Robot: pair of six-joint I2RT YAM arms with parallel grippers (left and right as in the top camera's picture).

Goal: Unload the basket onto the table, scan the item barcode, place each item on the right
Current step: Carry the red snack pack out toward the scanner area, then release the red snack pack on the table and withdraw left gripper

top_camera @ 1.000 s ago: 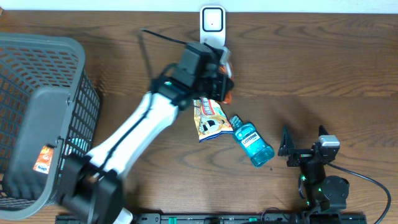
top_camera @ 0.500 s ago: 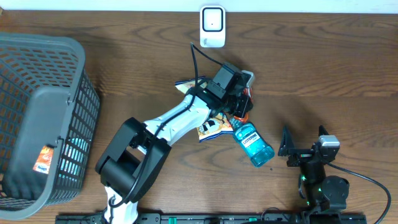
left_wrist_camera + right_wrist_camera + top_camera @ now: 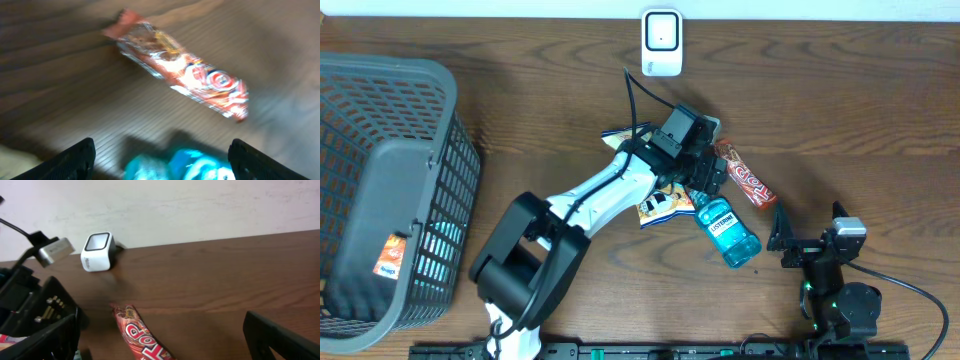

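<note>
Overhead cam looks straight down at the whole table (image 3: 840, 100). Left wrist cam is super close, tilted down onto the red snack bar (image 3: 185, 70), pretty blurry. Right wrist cam sits low, looking across toward the wall (image 3: 200, 205), catching that same bar plus the white scanner (image 3: 97, 252).

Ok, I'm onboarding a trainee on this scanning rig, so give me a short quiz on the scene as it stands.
1. True or false: the left gripper holds the red foil-wrapped candy bar.
2. The blue plastic mouthwash bottle is: A) upright, B) lying on its side, C) held aloft.
3. Fill in: the white box-shaped barcode scanner stands just in front of the ____.
Key: 1 false; 2 B; 3 wall.
</note>
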